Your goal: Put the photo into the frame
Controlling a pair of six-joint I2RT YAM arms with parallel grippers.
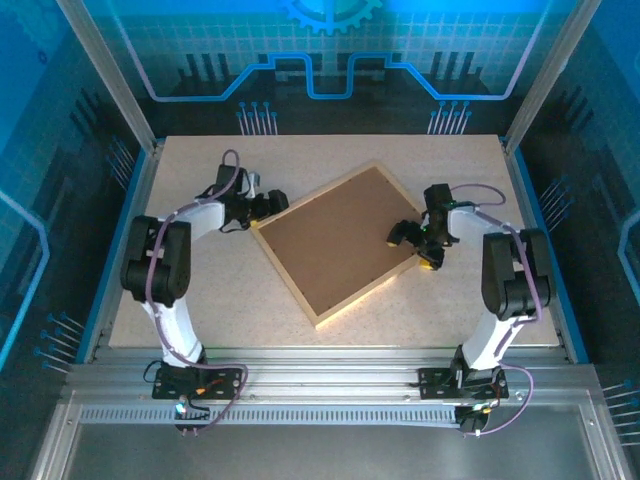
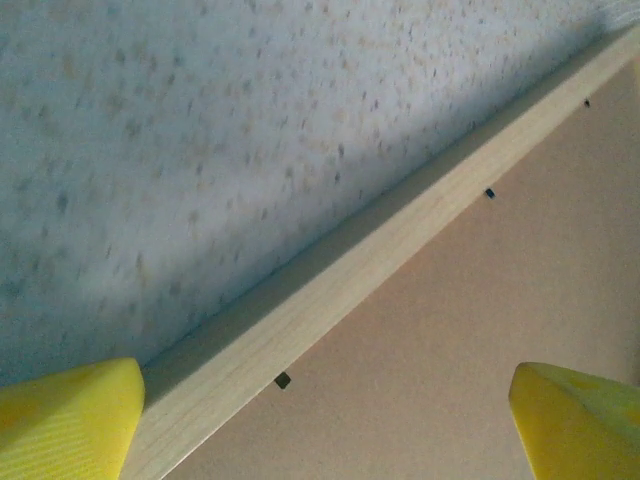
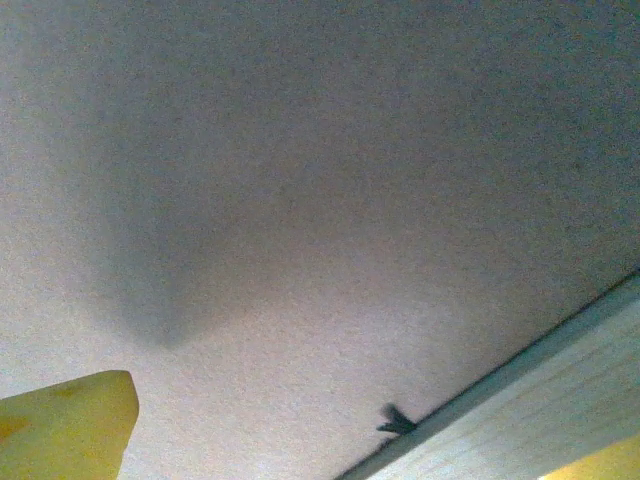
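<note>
Now, the frame (image 1: 368, 298) is laid face down in the middle of the table (image 1: 200, 290), turned diagonally, with the brown backing board (image 1: 340, 240) seated inside its wooden rails. The back is presumably kept upward so that the board and its fastenings can be reached.

The left gripper (image 1: 270, 205) is held low at the frame's left corner, and its jaws are spread wide. In the left wrist view the 2 yellow fingertips (image 2: 70, 425) are seen straddling the upper-left rail (image 2: 380, 250), 1 over the bare table and 1 over the board, with nothing pinched between them. Small dark tabs (image 2: 283, 380) are seen along that rail's inner edge, which is probably why the jaws are placed there.

The right gripper (image 1: 416, 248) is held near the frame's right corner, likewise spread and empty. A tab (image 3: 395, 420) is picked out just inside the rail there too.

Whether the photo is lying beneath the board cannot be told, so how far the job has got is left an open question.
</note>
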